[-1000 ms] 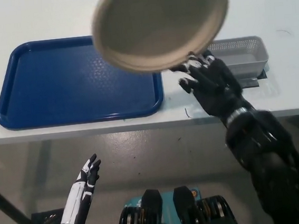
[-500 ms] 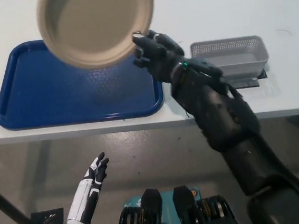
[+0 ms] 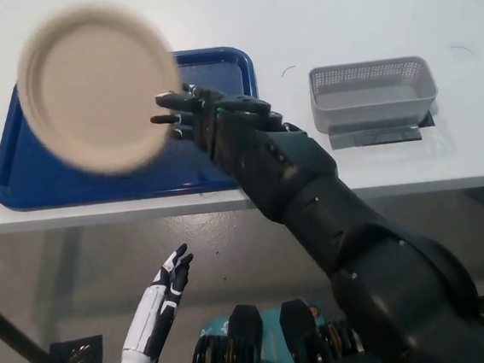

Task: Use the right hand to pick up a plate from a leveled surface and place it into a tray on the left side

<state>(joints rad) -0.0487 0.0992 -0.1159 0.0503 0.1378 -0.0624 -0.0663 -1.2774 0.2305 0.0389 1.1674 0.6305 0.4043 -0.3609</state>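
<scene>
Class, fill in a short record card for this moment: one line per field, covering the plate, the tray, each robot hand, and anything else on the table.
plate: beige plate, blurred, held above the tray's left part
tray: blue tray on the white table, nothing visibly lying in it
right hand: black right hand gripping the plate's right edge
left hand: white left hand below the table edge, fingers apart, holding nothing
other: grey mesh basket right of the tray

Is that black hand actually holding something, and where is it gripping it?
Yes. The right hand holds a beige plate by its right rim, over the blue tray. The left hand rests below the table, open.
</scene>
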